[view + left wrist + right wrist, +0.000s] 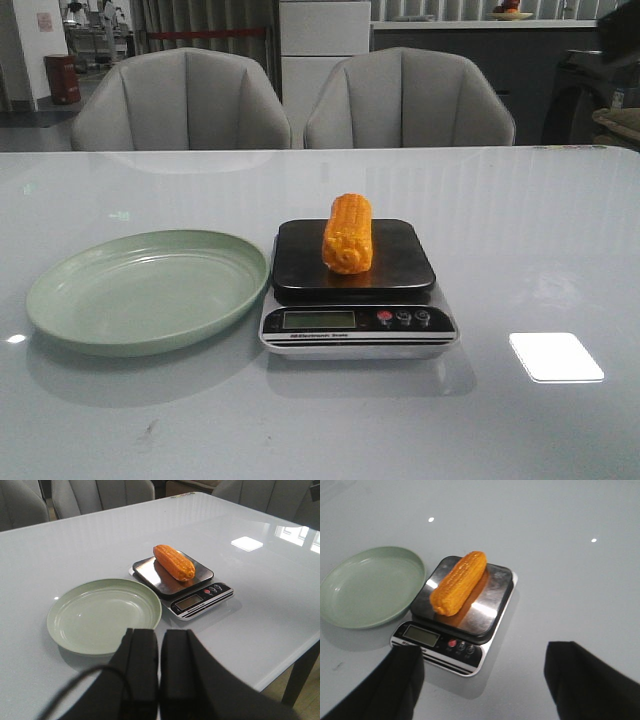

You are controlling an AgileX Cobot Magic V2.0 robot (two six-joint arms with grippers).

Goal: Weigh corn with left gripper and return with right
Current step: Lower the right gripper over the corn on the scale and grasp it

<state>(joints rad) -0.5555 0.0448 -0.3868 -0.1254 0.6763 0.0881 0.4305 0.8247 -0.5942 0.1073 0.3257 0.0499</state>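
Observation:
The orange-yellow corn (348, 234) lies on the black platform of the kitchen scale (300, 275), one end toward the display. It also shows in the left wrist view (173, 562) and the right wrist view (458, 582). The pale green plate (70, 300) sits empty left of the scale. Only part of my right gripper shows in the front view. My left gripper (159, 636) is shut and empty, well back from the plate (70, 640). My right gripper (487, 652) is open and empty, above the table on the display side of the scale (492, 625).
Two grey chairs (180, 100) stand behind the table's far edge. A bright light reflection (555, 356) lies on the glossy table right of the scale. The table's corner edge (300, 652) shows in the left wrist view.

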